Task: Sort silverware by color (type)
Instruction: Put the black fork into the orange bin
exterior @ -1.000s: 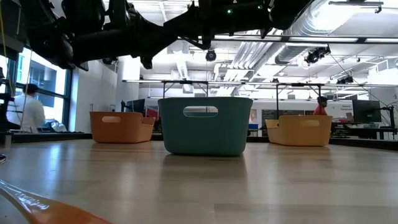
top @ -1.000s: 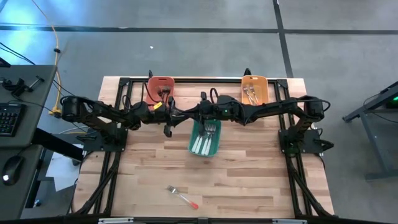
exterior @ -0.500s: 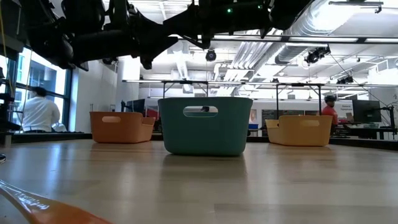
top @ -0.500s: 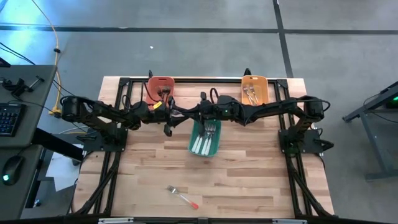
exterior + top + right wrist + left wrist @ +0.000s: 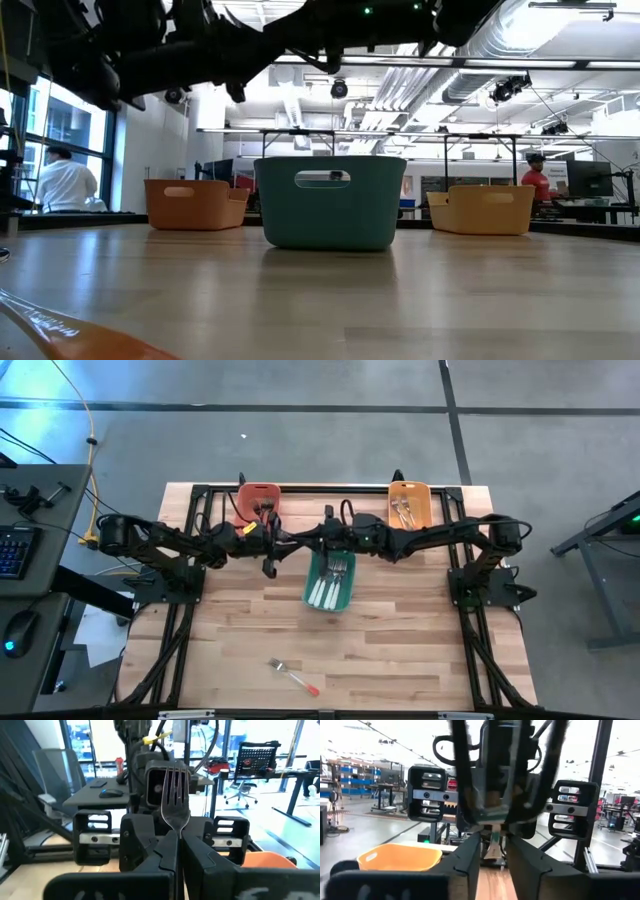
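My right gripper (image 5: 176, 845) is shut on a silvery fork (image 5: 175, 795) whose tines stick out past the fingers; its handle is hidden. In the high view the right gripper (image 5: 322, 540) hangs over the far left corner of the teal bin (image 5: 330, 582), facing my left gripper (image 5: 285, 546). The left gripper (image 5: 494, 855) is open, and a pale strip (image 5: 493, 845) shows between its fingers; whether they touch it I cannot tell. Another fork with an orange-red handle (image 5: 292, 676) lies flat on the table near its near edge. My right gripper pinches the fork by its neck (image 5: 175, 834), just below the head, between the two fingers. The head stands out beyond the fingertips toward the left arm. The fork is lifted clear of the table.
The salmon bin (image 5: 260, 501) and the orange bin (image 5: 409, 505) stand at the far edge, each with silverware in it. White-handled pieces lie in the teal bin. Bare wood stretches across the table's near half (image 5: 400, 650). People stand in the room behind the table (image 5: 62, 185).
The left arm has risen a little and tipped while close to the right gripper. The right gripper has kept the fork.
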Robot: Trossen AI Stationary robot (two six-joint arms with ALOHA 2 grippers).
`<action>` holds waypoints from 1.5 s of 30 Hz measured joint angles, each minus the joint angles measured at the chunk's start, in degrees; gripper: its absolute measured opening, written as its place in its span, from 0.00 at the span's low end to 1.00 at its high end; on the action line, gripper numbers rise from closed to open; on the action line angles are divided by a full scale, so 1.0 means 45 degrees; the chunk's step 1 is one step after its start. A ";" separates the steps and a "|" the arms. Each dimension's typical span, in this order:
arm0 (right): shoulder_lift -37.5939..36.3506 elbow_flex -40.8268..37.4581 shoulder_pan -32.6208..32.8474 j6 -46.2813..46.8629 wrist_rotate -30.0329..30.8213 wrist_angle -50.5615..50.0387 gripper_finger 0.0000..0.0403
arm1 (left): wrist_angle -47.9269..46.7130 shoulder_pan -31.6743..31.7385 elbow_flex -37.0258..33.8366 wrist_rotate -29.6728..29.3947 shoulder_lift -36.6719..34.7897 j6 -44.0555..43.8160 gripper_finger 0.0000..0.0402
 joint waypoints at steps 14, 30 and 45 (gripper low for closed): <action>0.0019 0.0005 -0.0010 0.0619 0.1004 0.0602 0.00 | 0.0155 0.0536 0.0214 0.0068 -0.0010 -0.0460 0.03; 0.0634 0.0005 -0.0010 0.1273 0.0763 0.1980 0.00 | 0.0156 0.0708 0.0557 0.0242 -0.0010 -0.0537 0.31; 0.0729 0.0005 -0.0015 0.1256 0.0682 0.2212 0.00 | -0.0145 0.1113 0.0688 0.0263 -0.0010 -0.0434 0.03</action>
